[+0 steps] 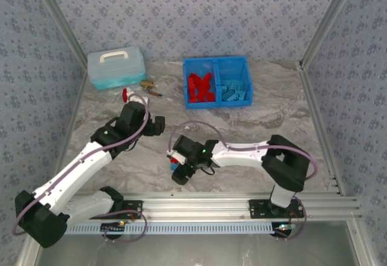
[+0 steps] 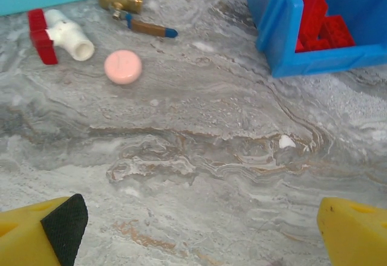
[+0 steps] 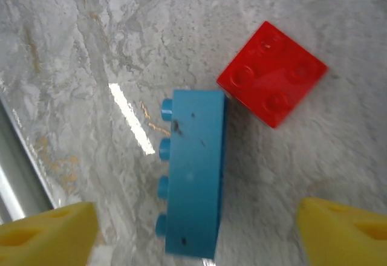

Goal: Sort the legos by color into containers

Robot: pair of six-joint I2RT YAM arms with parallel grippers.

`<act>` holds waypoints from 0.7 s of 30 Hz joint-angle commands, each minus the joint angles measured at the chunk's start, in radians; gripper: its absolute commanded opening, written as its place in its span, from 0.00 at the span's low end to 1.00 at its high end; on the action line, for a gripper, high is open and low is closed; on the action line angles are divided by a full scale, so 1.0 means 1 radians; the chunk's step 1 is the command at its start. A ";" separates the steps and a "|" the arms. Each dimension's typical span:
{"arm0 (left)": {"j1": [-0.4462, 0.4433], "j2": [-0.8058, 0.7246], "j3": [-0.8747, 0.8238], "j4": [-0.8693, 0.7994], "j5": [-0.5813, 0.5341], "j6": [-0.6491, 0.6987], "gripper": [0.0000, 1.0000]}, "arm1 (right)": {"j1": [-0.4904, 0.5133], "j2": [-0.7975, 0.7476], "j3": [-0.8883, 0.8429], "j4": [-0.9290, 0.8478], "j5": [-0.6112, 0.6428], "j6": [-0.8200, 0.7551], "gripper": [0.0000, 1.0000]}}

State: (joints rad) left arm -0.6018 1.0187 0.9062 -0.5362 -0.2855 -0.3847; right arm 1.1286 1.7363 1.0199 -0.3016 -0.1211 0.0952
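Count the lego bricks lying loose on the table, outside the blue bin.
2. A light blue brick lies on its side near the front edge of the table; a red brick sits studs-up at its corner. More could be hidden from these views.

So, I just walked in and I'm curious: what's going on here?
The right gripper hangs low, jaws open either side of a light blue brick that touches a red brick. The left gripper is open, empty, over bare table. The blue bin already holds red legos in its left compartment, light blue ones in its right.
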 commanded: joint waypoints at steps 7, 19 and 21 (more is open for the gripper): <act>0.007 0.020 -0.024 0.026 -0.014 -0.020 0.99 | 0.020 0.034 0.007 0.044 0.026 0.006 0.33; 0.007 -0.012 -0.031 0.142 0.145 0.005 0.99 | -0.026 -0.452 -0.154 -0.005 0.139 0.021 0.23; 0.007 -0.039 -0.046 0.190 0.201 0.009 0.99 | -0.113 -0.557 -0.175 0.020 0.177 0.019 0.23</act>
State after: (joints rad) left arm -0.6010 1.0298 0.8722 -0.4458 -0.1860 -0.3920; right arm 1.1019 1.2797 0.8730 -0.2955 -0.0330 0.1001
